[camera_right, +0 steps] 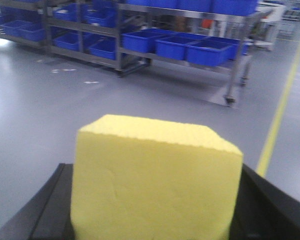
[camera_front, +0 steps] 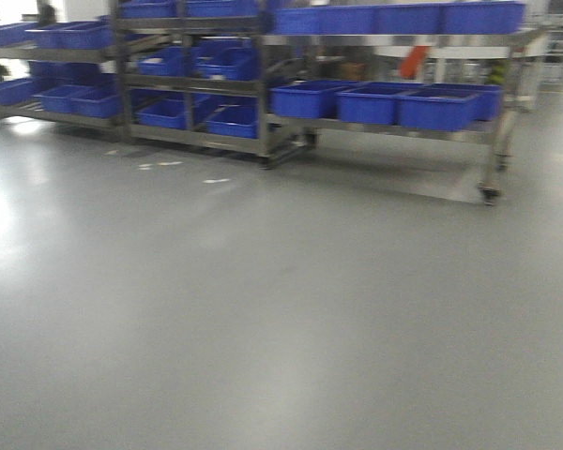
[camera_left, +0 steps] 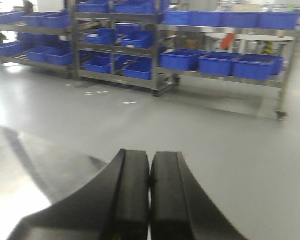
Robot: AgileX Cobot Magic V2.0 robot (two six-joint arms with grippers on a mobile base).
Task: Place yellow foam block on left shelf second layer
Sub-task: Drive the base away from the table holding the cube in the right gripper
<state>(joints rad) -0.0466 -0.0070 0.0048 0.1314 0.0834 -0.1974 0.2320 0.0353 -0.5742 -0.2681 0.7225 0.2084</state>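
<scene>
Both closed: left claw [camera_left: 150, 197] pressed together empty, right claw [camera_right: 155, 215] clamping the yellow foam block [camera_right: 155, 170], its fingertips hidden.

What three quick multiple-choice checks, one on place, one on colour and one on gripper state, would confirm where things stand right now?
1. Where is the yellow foam block?
A. Lying on the floor
B. Between the fingers of the right gripper
C. On a table

2. What colour are the bins on the racks?
A. Blue
B. Red
C. Green

3. How does the left gripper stand?
A. Wide open
B. Shut on the block
C. Shut, with nothing in it

Answers:
1 B: the right wrist view shows black fingers on both sides of the block.
2 A: every bin seen in all three views is blue.
3 C: the left wrist view shows its two fingers pressed together with nothing between them.
</scene>
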